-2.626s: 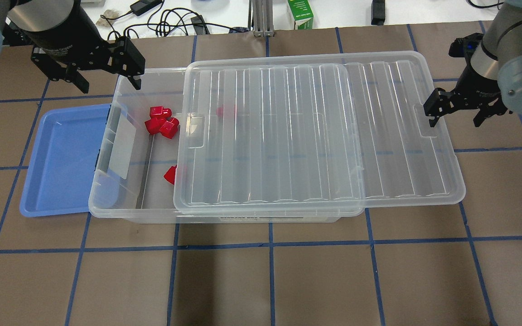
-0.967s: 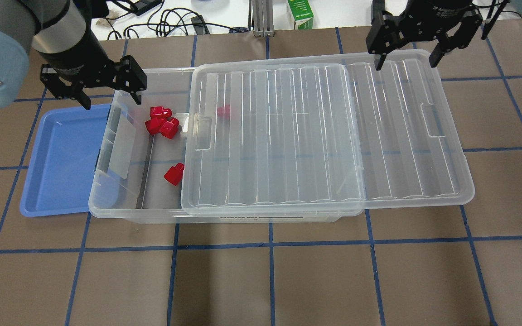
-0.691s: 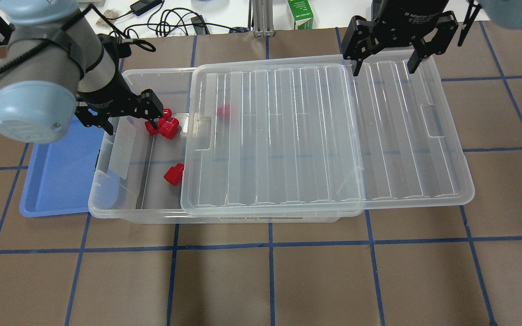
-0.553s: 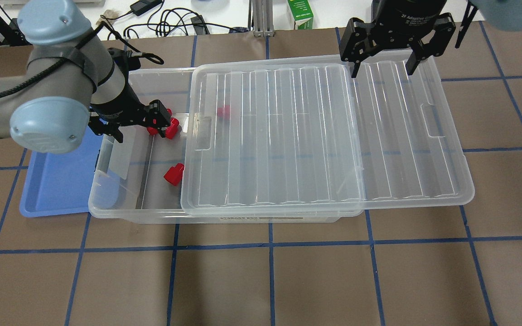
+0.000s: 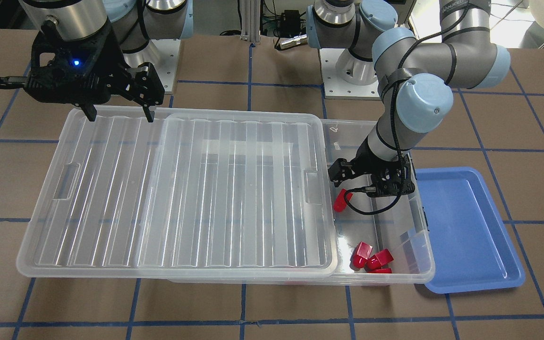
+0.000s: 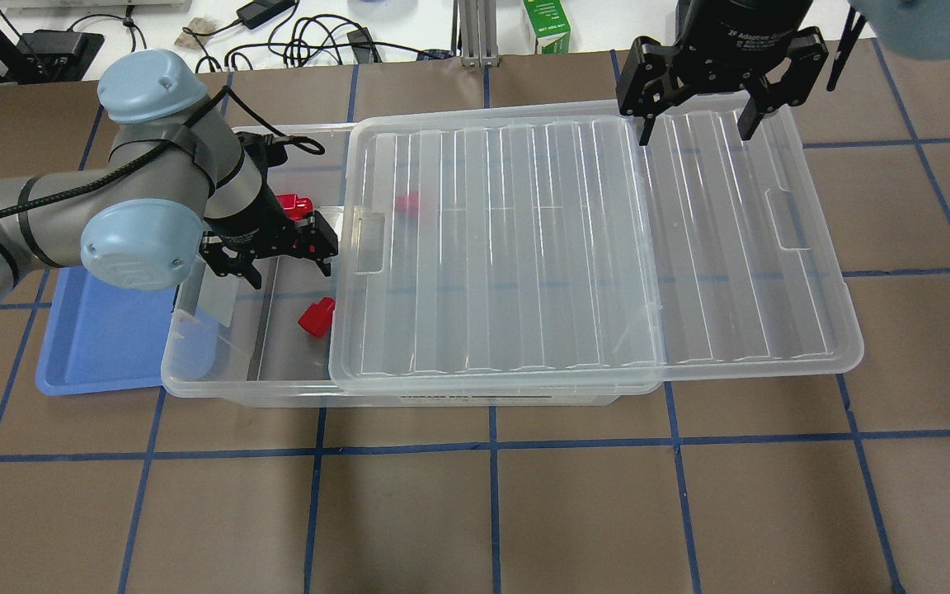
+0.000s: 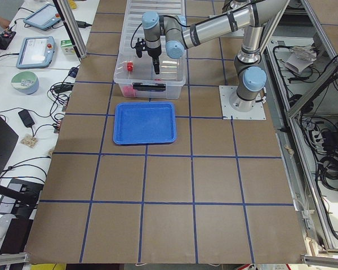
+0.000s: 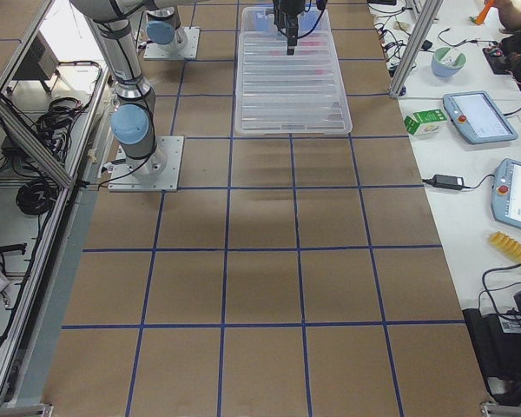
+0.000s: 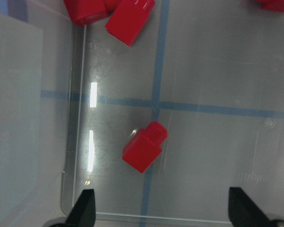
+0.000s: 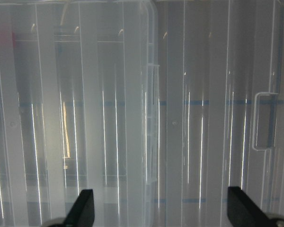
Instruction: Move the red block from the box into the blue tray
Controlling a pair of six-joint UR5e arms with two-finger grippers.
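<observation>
Red block [image 9: 144, 147] diagonal, narrow end upper-right

Blocks [image 6: 316, 317] in box [image 6: 277, 394], tray [image 6: 104, 330] just beside it

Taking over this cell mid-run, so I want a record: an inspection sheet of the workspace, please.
Surface: brown table with a blue tape grid.
Job's things: box with its lid sitting partly off; lone red block on the box floor; more red blocks in a corner; blue tray beside the box, holding no block.
Clutter: green carton on the far bench.
Grippers: left gripper above the box, over the lone red block, jaws open; right gripper over the lid's far edge, jaws open.
Cables: black cable looped at the left wrist; cables on that bench.
Surroundings: teach pendants beside the table.
</observation>
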